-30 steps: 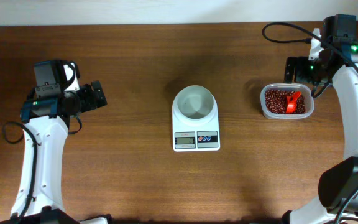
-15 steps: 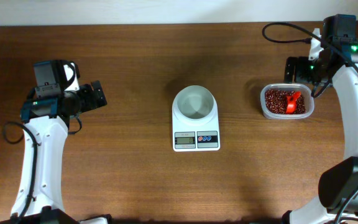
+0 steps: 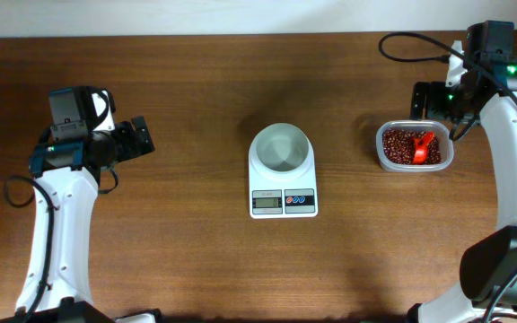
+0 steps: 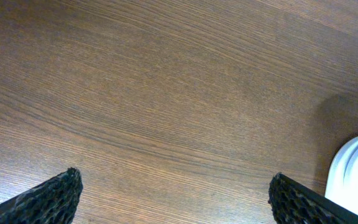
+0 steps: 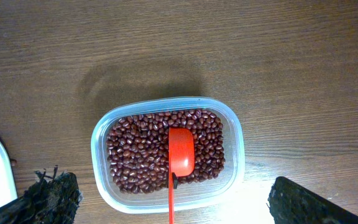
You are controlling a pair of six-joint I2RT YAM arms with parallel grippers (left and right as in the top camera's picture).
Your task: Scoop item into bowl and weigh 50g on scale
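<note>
Overhead and wrist views of a wooden table (image 3: 196, 90). The beans (image 3: 400, 145) are small, oval, dark reddish-brown grains with a faint gloss, lying as a loose heap that covers the floor of a clear rounded-rectangular tub (image 3: 380, 154) at the right of the table. A red scoop (image 3: 423, 146) rests on the heap, its cup on the grains and its thin handle running up over the tub's wall; in the right wrist view a few beans lie against the cup's edges. The bowl (image 3: 281, 148), round, white and smooth, sits on the rear half of the scale (image 3: 283, 203) at the table's centre, well apart from the tub; its inner surface shows plain white. The scale's front strip carries a grey display and three round buttons, one red and two blue; the reading is too small to tell. The right gripper (image 3: 427, 99) hangs above the table just beyond the tub, fingers spread wide and grasping nothing; its fingertips (image 5: 48, 196) stand at the two lower corners of its own view, with the tub between them. The left gripper (image 3: 144, 139) hovers over bare wood at the left, likewise spread and released, pointing towards the scale.
</note>
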